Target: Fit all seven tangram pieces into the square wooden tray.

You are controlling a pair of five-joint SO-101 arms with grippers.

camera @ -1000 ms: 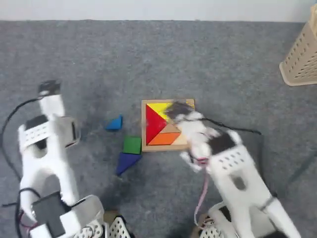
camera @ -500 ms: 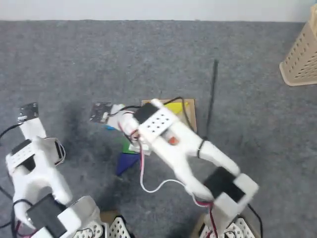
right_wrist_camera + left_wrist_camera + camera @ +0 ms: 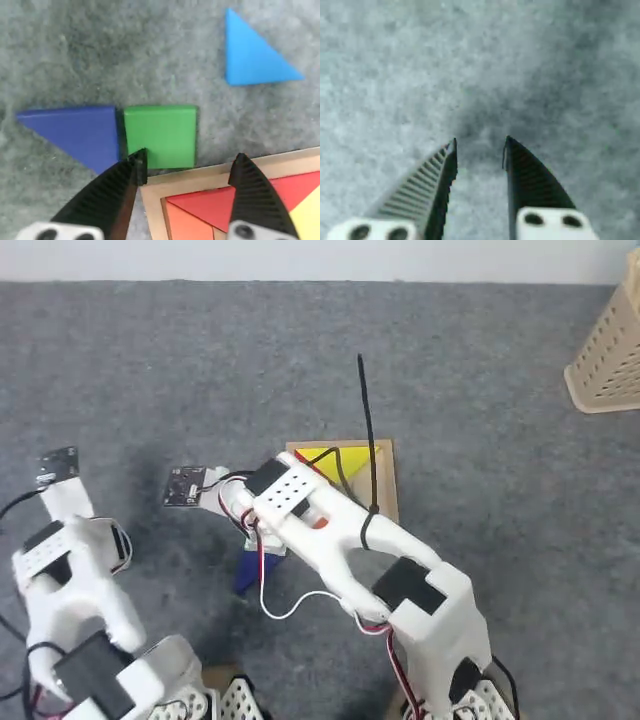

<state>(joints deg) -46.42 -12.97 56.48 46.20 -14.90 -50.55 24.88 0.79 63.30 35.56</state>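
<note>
My right gripper stands open just above the green square, which lies against the outer rim of the wooden tray. A dark blue triangle touches the square's other side, and a light blue triangle lies farther off on the carpet. Inside the tray I see red, orange and yellow pieces. From above, the right arm covers most of the tray; the dark blue triangle peeks out beside it. My left gripper hangs open over bare carpet.
Grey carpet covers the whole work surface. The left arm stands at the left edge, away from the pieces. A beige perforated container sits at the far right. A black cable tie sticks up from the right arm.
The right arm has swung from the tray's right side across it to the loose pieces on its left. The left arm has drawn back toward the left edge.
</note>
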